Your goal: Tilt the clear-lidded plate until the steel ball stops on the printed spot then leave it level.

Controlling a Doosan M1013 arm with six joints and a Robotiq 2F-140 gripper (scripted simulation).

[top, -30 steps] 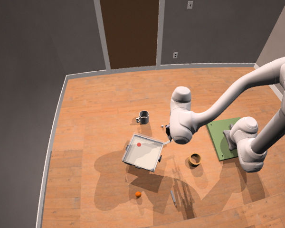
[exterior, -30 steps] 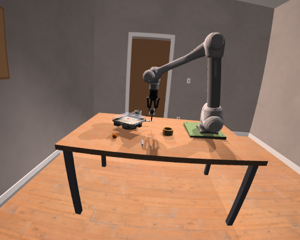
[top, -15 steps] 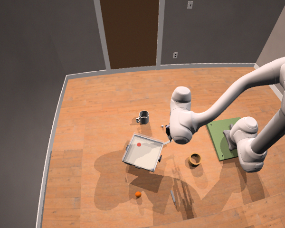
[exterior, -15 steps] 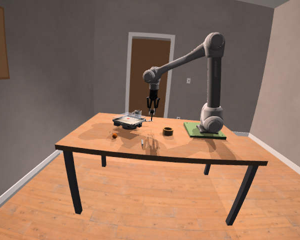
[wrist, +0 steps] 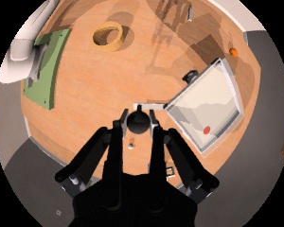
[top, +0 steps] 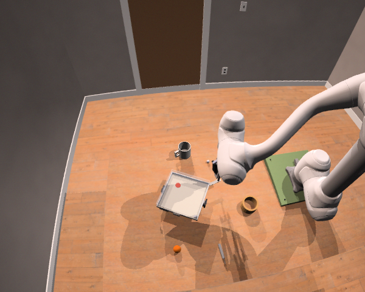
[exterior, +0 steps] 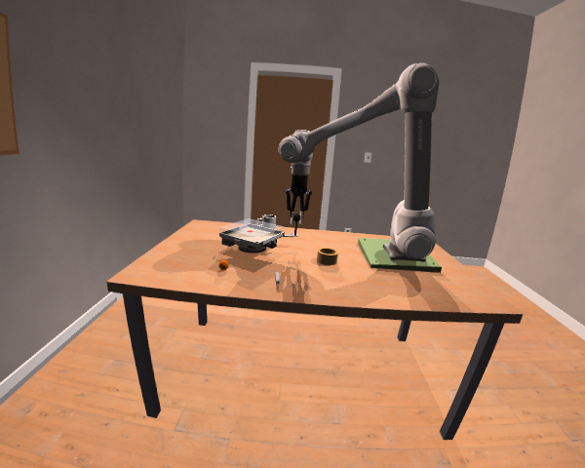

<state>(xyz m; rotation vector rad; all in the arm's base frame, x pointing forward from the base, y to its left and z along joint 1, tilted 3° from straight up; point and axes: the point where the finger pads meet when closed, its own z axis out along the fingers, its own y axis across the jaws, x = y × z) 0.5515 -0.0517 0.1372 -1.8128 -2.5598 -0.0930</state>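
The square plate [top: 188, 204] [exterior: 251, 233] [wrist: 208, 104] with a clear lid stands on a dark base at the middle left of the table and looks close to level. A red printed spot [top: 177, 185] [exterior: 250, 230] [wrist: 206, 130] lies near its far left corner. I cannot make out the steel ball inside. A thin handle [top: 213, 182] runs from the plate's right corner up to a dark round knob [wrist: 140, 121] [exterior: 296, 217]. My gripper [wrist: 138, 114] [exterior: 296, 216] points straight down and is shut on this knob. In the top view the wrist hides the fingers.
A small pale ball [top: 207, 161] [wrist: 130, 147] lies on the table by the gripper. A grey mug [top: 184, 149] [exterior: 268, 218] stands behind the plate. A yellow ring [top: 249, 204] [exterior: 327, 255] [wrist: 108, 34], an orange ball [top: 176, 248] [exterior: 223, 264], a grey pen [top: 221, 250] [exterior: 277, 277] and the green arm base [top: 280, 176] are around.
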